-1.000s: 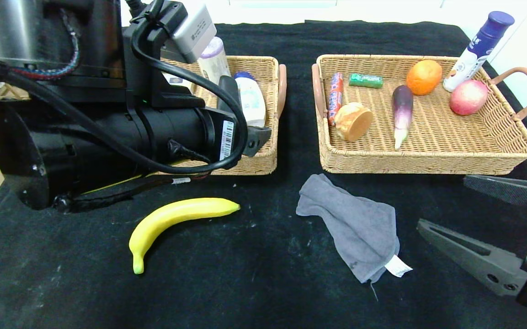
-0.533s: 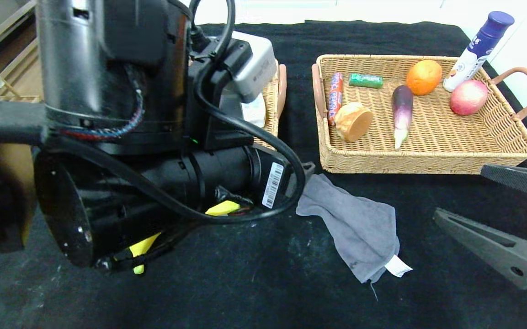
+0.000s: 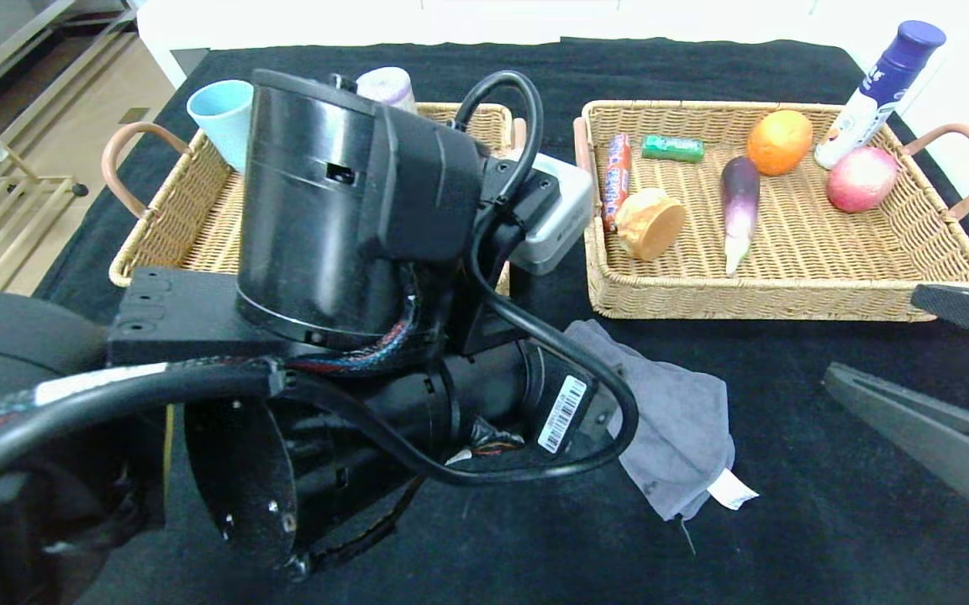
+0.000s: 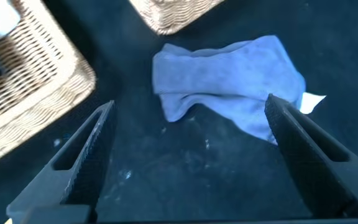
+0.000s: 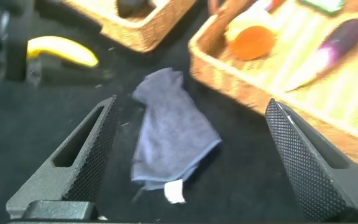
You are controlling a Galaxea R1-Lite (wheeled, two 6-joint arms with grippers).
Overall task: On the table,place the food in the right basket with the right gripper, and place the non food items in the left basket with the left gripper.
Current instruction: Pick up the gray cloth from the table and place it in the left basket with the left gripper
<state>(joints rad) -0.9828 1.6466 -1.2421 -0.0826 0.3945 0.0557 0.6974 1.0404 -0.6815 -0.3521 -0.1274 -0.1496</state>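
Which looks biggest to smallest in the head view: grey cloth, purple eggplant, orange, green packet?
1. Grey cloth, partly hidden by the arm.
2. Purple eggplant.
3. Round orange.
4. Small green packet.

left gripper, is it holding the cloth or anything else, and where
Nothing is held. The left gripper is open above the grey cloth, not touching it. The right gripper is open and empty too.

Woven wicker baskets [image 3: 787, 277]; soft grey cloth [image 3: 677, 428].
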